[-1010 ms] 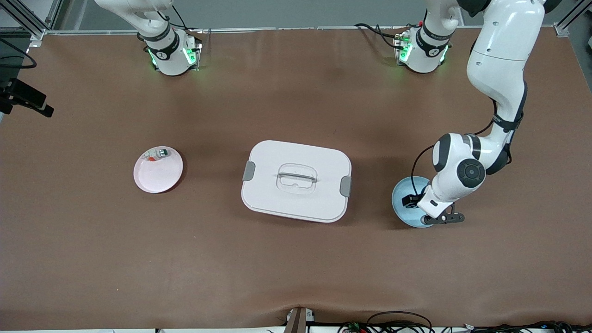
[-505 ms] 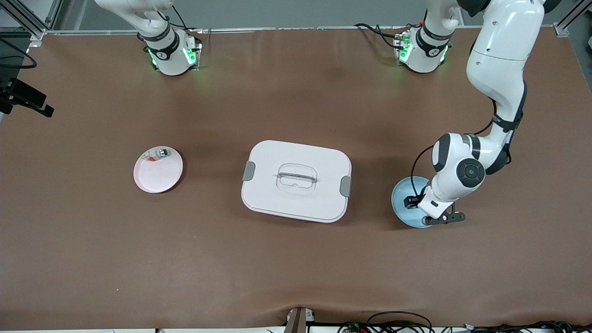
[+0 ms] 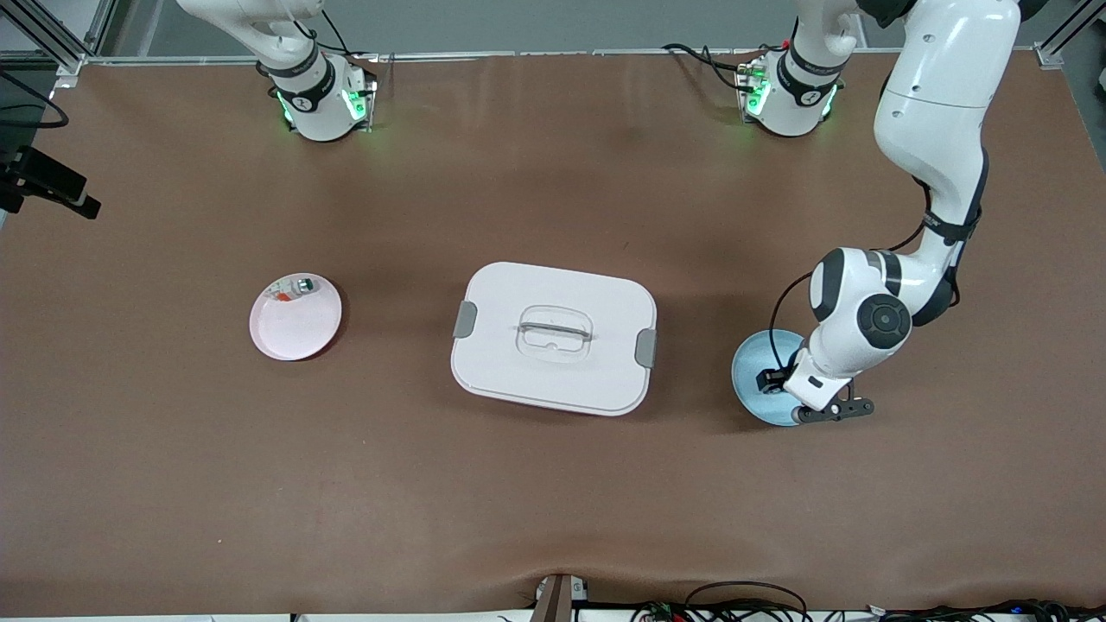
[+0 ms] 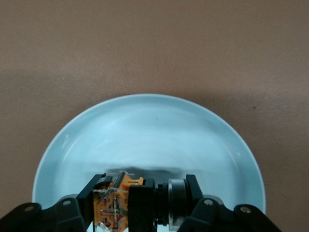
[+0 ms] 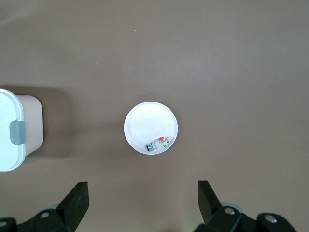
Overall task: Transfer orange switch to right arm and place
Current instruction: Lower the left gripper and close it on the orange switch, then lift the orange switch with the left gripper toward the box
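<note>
Bending low, left tool (image 4: 145,205) clamping orange switch (image 4: 137,203) over blue plate (image 4: 145,125)

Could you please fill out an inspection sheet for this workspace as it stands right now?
Surface: brown table, bare between the items.
Job's things: orange switch clamped over the blue plate, which sits toward the left arm's end of the table.
Clutter: white lidded box mid-table; pink plate toward the right arm's end, holding a small whitish part.
Grippers: left gripper shut on the orange switch, low over the blue plate; right gripper open, high above the pink plate, waiting.
Cables: black cable along the left arm's wrist; loose wires at the table edge nearest the front camera.
Surroundings: metal frame at the table corners.
</note>
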Motion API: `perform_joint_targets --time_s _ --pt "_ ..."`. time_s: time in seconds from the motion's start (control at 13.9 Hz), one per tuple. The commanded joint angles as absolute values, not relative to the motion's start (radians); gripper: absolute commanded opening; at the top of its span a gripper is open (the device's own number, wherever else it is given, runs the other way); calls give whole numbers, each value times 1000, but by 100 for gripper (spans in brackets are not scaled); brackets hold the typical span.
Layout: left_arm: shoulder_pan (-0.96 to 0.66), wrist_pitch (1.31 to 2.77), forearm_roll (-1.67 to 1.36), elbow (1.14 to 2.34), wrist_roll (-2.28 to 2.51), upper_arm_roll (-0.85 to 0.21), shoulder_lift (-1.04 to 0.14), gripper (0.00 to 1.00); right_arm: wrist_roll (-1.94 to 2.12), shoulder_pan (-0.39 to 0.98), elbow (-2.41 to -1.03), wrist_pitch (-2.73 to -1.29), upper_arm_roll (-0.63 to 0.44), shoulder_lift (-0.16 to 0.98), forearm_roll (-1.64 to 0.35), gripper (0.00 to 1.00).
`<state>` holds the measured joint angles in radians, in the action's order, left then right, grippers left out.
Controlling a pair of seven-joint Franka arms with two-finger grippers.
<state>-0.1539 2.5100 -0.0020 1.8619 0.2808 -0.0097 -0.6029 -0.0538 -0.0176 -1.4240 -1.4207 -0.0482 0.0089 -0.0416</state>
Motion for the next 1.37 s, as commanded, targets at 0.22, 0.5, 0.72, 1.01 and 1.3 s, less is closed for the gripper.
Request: perform_joint_targets --time_s 0.22,0.5,0.72,1.01,1.3 --pt "-141 2350 -2 1878 295 -15 -486 33 -60 -25 -1425 -1425 -46 3 -46 100" --pt "-141 2168 -2 1864 295 -15 -399 33 -60 -25 -1425 -1427 -46 3 -46 100" --pt "-143 2007 -2 1813 293 -15 -354 33 -61 -25 -1424 -1433 -46 3 -52 100" --pt "-144 1795 -75 1706 295 -20 -310 33 -61 -37 -1425 -1422 -48 12 -52 100" --pt "-147 1625 -150 1597 310 -20 -282 35 -63 -66 -1419 -1427 -46 12 -70 100"
